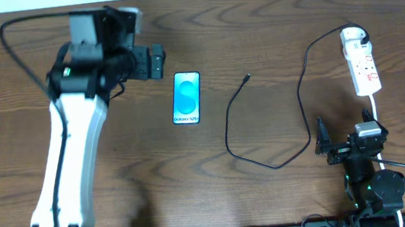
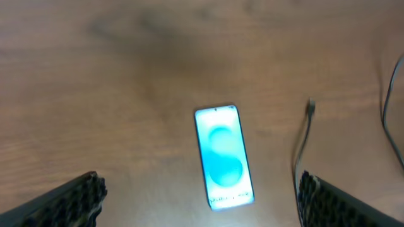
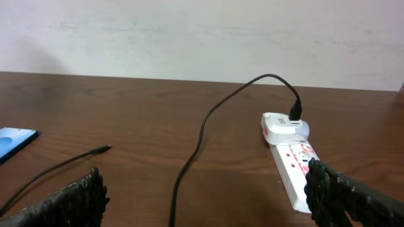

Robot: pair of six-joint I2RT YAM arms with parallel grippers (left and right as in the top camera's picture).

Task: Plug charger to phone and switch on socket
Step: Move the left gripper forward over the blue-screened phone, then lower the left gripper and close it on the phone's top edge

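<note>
One long, thin black charger cable [image 1: 228, 135] lay looped right of centre, its small connector free. One slim, black-rimmed, blue-screened phone [image 1: 187, 98] lay at centre. One narrow white power strip [image 1: 362, 64] sat upper right, the cable's far end joined to it. On the brown wooden surface [image 1: 164, 177], two hands were empty, fingers apart: the left hand [image 1: 156, 62] and the right hand [image 1: 350, 136].

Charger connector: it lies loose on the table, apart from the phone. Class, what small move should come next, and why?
Probably bring the open left gripper to the charger connector and close on it. The connector lies unheld beside the phone, nothing is plugged into the phone yet, and this gripper holds nothing.
</note>
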